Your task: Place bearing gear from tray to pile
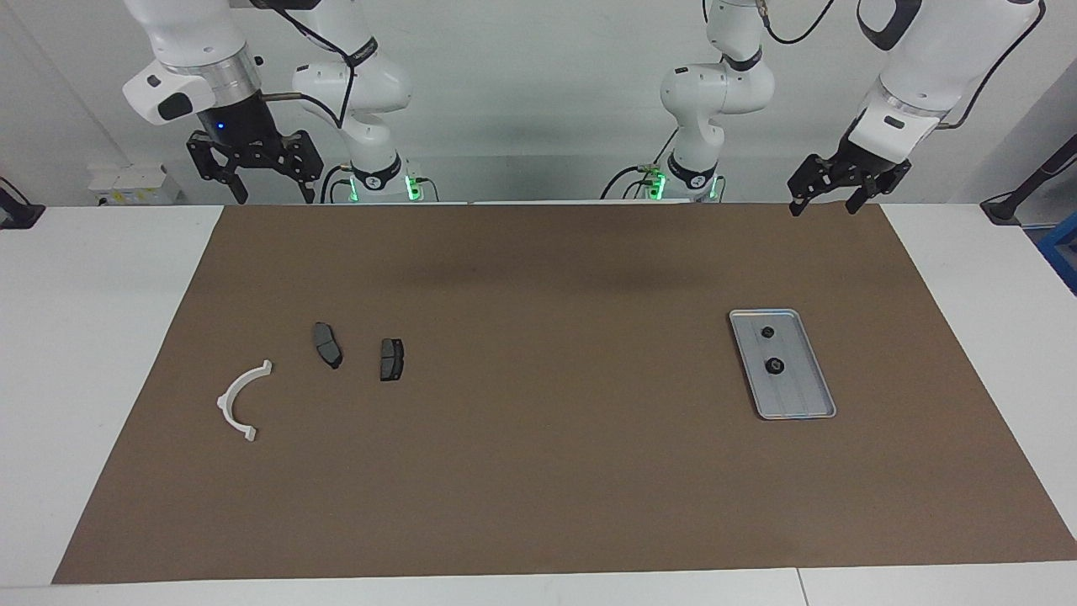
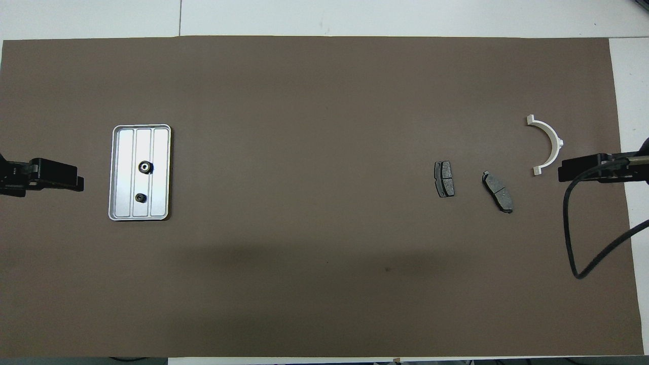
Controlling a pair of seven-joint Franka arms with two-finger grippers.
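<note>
Brown mat (image 1: 538, 471) on white table. Two gears (image 1: 773, 365) in tray (image 1: 820, 404) at three o'clock; pile (image 1: 324, 345) at nine. Left gripper (image 1: 835, 192) nearest, open, empty: lower straight over one gear. Right gripper (image 1: 252, 172) open, waiting.

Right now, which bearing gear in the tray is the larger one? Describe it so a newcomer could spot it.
Find the silver tray at the left arm's end of the brown mat. Two small black bearing gears sit on its ribbed floor. The larger gear lies near the tray's middle, farther from the robots than the smaller gear.
</note>
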